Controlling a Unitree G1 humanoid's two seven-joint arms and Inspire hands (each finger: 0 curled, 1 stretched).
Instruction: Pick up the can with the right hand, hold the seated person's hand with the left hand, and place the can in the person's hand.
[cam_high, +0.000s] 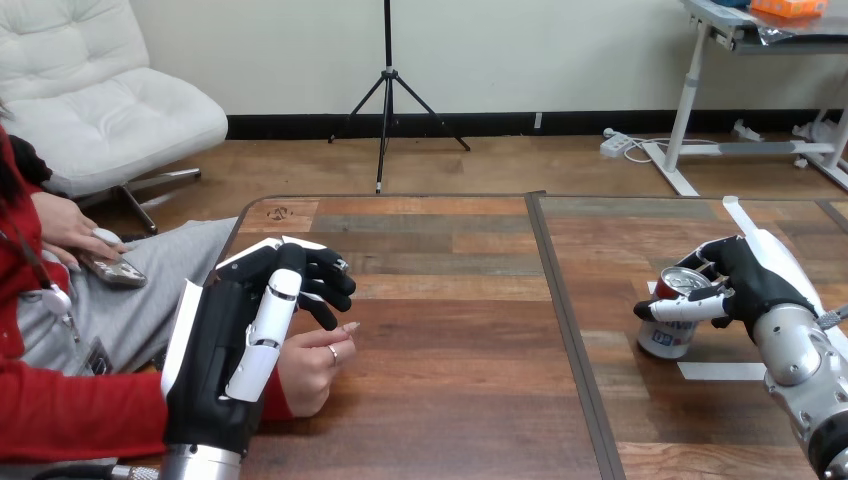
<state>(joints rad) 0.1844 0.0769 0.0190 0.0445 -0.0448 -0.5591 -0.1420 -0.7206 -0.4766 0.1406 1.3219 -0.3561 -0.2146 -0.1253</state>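
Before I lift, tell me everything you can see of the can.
The can is a small metal drink can: silver top, red band under the rim, white lower body with blue print. It stands upright, or nearly so, on the wooden table at its right side, beside a strip of white tape. The right hand is curled round its upper half, thumb across the front. No dents show.

One can (668, 338), one phone (110, 271), two robot hands, left hand (215, 350), right hand (750, 282), two person's hands, hand at table (450, 340) left edge (312, 366), hand on phone (65, 226)
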